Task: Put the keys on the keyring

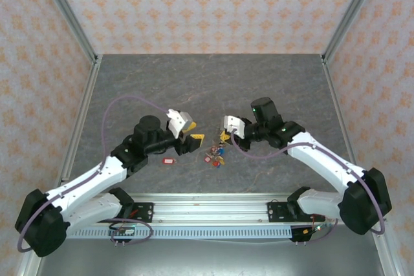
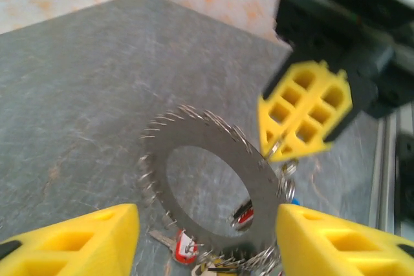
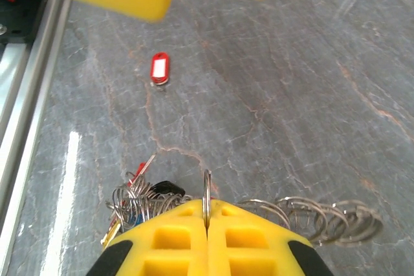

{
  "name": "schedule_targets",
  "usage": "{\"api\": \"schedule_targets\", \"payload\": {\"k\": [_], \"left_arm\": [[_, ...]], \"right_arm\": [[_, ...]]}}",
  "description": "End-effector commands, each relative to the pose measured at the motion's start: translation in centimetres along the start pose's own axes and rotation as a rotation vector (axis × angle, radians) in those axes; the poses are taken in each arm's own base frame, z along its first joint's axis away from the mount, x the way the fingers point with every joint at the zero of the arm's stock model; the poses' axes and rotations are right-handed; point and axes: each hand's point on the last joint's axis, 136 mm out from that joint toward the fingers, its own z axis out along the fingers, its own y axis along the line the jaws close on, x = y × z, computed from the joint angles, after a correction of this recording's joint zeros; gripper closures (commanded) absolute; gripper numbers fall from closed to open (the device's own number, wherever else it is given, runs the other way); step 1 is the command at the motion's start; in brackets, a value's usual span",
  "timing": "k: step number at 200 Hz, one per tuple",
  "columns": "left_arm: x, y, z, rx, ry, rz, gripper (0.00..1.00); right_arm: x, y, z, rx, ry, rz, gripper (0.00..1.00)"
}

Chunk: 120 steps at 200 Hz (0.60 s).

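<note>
The keyring (image 2: pixel 194 135) is a flat metal ring fringed with small split rings, with keys and coloured tags bunched at its lower edge. It is held on edge over the table (image 1: pixel 259 82), pinched at its rim by the clenched right end effector (image 3: pixel 207 206). The left end effector (image 2: pixel 207 231) faces it, released, its yellow fingers spread apart and holding nothing. A red key tag (image 3: pixel 160 68) lies flat on the table, well apart from the keyring and nearer the left arm.

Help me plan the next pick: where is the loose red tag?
In the top view, the red tag lies on the table, left of the keyring and close beside the left arm.
</note>
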Motion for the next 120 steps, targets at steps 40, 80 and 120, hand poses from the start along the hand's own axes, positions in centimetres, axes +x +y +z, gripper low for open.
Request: {"api": "schedule_targets", "payload": {"k": [40,80,120], "left_arm": [[0.9,-3.3,2.4,0.236,0.071,0.159,0.57],[1.6,-4.4,3.9,0.286,0.082,0.223,0.62],[1.3,-3.8,4.8,0.256,0.058,0.242,0.65]], "right_arm": [[-1.8,0.5,0.2,-0.076,-0.078,-0.066,1.0],[-1.8,0.3,0.6,-0.059,-0.115,-0.036,1.0],[-1.7,0.8,0.5,-0.078,-0.118,-0.018,1.0]]}}
